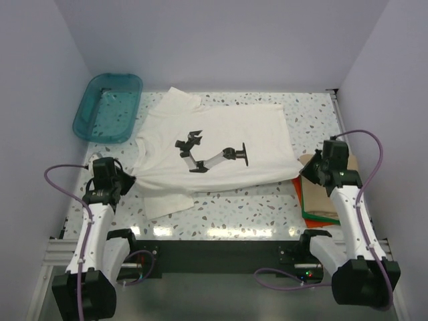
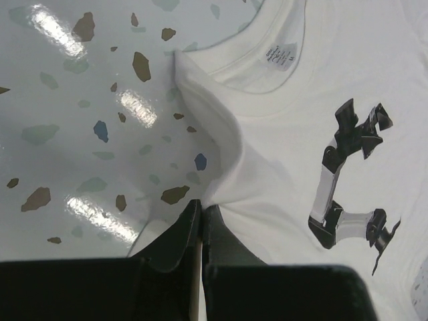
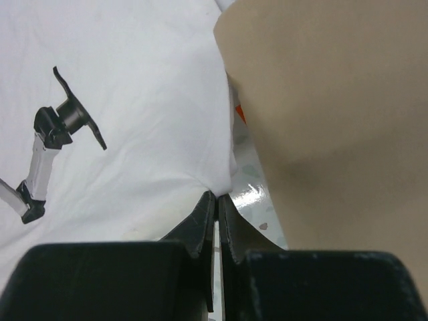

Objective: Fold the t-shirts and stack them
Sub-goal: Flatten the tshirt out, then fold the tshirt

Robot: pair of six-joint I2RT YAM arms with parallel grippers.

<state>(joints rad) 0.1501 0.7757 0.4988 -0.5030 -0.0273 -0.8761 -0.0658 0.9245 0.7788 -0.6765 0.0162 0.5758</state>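
- My left gripper [image 2: 202, 210] has its jaws pressed together on a pinch of the off-white shirt [image 1: 214, 144], at the shoulder beside the collar. The cloth ridges up to the tips.
- My right gripper [image 3: 217, 197] pinches the same shirt at its near hem corner, jaws closed on the cloth.
- The shirt lies spread, print up, across the middle of the table [image 1: 234, 207], collar toward the tub [image 1: 107, 107].
- The tan shirt [image 3: 321, 100] sits folded atop the orange-red one [image 1: 299, 194] and green one [image 1: 314, 222], just beside my right jaws.
- I judge this the first fold of the spread shirt: the near edge is gripped at both ends.
- Next, I should lift both ends evenly, keep the edge taut, carry it over toward the far edge, and keep clear of the stack.
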